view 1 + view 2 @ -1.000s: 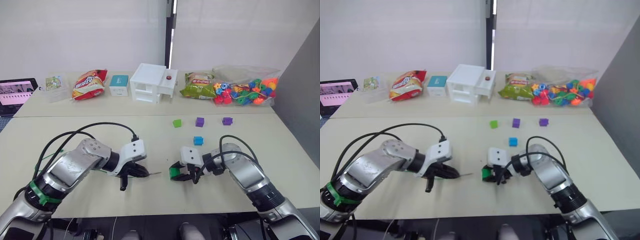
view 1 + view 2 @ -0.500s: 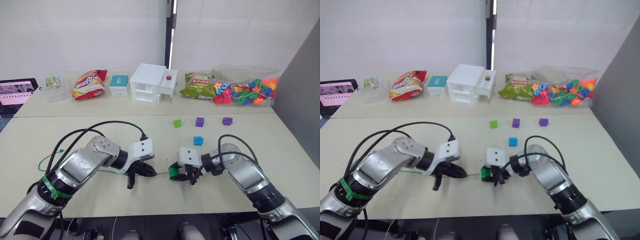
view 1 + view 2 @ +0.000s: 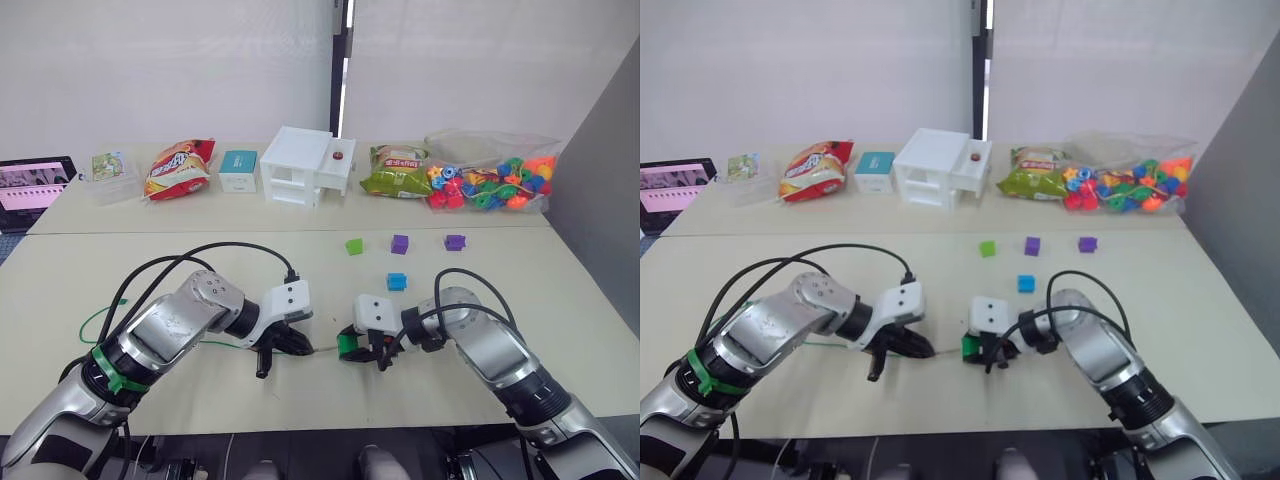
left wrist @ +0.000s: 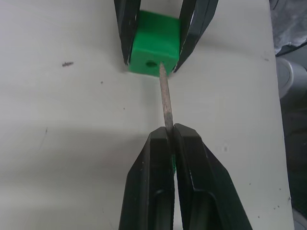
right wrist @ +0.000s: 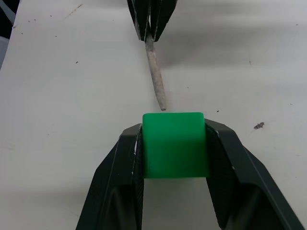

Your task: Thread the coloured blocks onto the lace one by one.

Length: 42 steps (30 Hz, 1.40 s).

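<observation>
My right gripper [image 3: 349, 348] is shut on a dark green block [image 5: 175, 143], held just above the table near the front. My left gripper [image 4: 171, 134] is shut on the lace's stiff pale tip [image 4: 165, 96]. The tip's end is just short of the block's face just beside its hole [image 4: 151, 63]. The green lace [image 3: 100, 322] trails off to the left behind my left arm. Further back on the table lie a blue block [image 3: 397, 281], a light green block [image 3: 354, 245] and two purple blocks [image 3: 400, 243] [image 3: 455, 241].
Along the back of the table stand a clear bag of mixed beads [image 3: 490, 180], a white box [image 3: 305, 165], two snack bags [image 3: 178, 168] [image 3: 395, 170], a teal box [image 3: 238, 170] and a tablet [image 3: 30, 185]. Black cables [image 3: 230, 250] loop over my left arm.
My left gripper has moved right with the lace tip, from a short way off until the tip almost reaches the dark green block. The right gripper has barely moved.
</observation>
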Each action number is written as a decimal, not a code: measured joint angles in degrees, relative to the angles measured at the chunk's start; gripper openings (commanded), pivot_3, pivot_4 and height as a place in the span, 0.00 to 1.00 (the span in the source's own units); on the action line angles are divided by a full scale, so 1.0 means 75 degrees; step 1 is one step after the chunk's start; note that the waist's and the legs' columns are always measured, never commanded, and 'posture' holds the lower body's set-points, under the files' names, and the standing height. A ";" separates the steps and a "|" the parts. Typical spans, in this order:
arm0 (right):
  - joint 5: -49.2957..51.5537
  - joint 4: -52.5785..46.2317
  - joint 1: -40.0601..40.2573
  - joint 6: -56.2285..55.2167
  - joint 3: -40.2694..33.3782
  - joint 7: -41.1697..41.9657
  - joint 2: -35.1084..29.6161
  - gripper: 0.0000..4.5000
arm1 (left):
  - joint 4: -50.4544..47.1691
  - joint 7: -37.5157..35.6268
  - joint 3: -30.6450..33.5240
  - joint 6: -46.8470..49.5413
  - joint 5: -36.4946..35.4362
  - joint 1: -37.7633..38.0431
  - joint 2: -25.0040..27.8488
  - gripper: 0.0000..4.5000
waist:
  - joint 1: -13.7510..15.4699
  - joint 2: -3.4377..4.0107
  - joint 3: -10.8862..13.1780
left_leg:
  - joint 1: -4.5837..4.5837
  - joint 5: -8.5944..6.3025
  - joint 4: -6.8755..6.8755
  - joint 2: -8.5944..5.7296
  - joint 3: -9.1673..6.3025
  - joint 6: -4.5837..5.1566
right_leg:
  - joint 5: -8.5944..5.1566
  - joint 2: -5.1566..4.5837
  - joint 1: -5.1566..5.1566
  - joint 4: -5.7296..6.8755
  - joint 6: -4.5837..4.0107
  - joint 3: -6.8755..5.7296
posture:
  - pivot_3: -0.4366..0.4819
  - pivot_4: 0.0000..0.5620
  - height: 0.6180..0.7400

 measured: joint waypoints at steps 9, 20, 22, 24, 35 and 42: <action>0.0006 -0.0128 0.0001 0.0184 0.0019 -0.0052 -0.0095 0.26 | 0.0066 0.0064 -0.0021 0.0130 0.0137 -0.0206 -0.0310 0.00 | 0.0020 0.0000 0.0000 | -0.0001 0.0000 0.0003 -0.0001 0.0000 0.0000 | 0.0000 -0.0002 0.0003 -0.0001 0.0000 0.0000 | 0.48 0.27 1.00; 0.0039 -0.0366 0.0009 0.0397 0.0150 -0.0064 -0.0038 0.26 | 0.0133 0.0092 -0.0295 0.0247 0.0268 -0.0317 -0.0598 0.00 | 0.0027 -0.0001 0.0000 | -0.0004 0.0000 0.0004 -0.0002 -0.0001 0.0000 | 0.0000 -0.0002 0.0001 -0.0001 0.0000 0.0000 | 0.48 0.27 1.00; 0.0045 -0.0465 0.0011 0.0405 0.0219 -0.0066 -0.0022 0.26 | 0.0133 0.0076 -0.0359 0.0258 0.0274 -0.0327 -0.0618 0.00 | 0.0023 -0.0001 0.0000 | -0.0004 0.0000 0.0004 -0.0001 -0.0001 0.0000 | 0.0000 -0.0002 0.0000 -0.0001 0.0000 -0.0001 | 0.48 0.27 1.00; 0.0050 -0.0485 0.0028 0.0415 0.0222 -0.0076 -0.0032 0.26 | 0.0135 0.0074 -0.0375 0.0252 0.0277 -0.0336 -0.0636 0.00 | 0.0017 -0.0001 0.0000 | -0.0003 0.0000 0.0003 -0.0001 -0.0001 0.0000 | 0.0000 -0.0002 0.0000 0.0000 0.0000 -0.0001 | 0.48 0.27 1.00; 0.0091 -0.0583 0.0033 0.0607 0.0257 -0.0187 -0.0042 0.26 | 0.0584 0.0179 -0.0443 -0.0018 0.0438 -0.0337 -0.1266 0.00 | 0.0027 -0.0001 -0.0001 | -0.0005 0.0000 0.0006 -0.0003 -0.0003 0.0000 | 0.0000 -0.0002 0.0002 -0.0002 0.0000 -0.0001 | 0.48 0.27 1.00; 0.0090 -0.0546 0.0032 0.0699 0.0256 -0.0268 -0.0012 0.26 | 0.1055 -0.0015 -0.0406 -0.1054 0.0576 0.0044 -0.1337 0.30 | 0.0032 -0.0001 -0.0003 | 0.0001 0.0001 0.0008 -0.0002 -0.0003 -0.0002 | 0.0000 -0.0003 0.0008 -0.0001 0.0000 -0.0001 | 0.48 0.27 1.00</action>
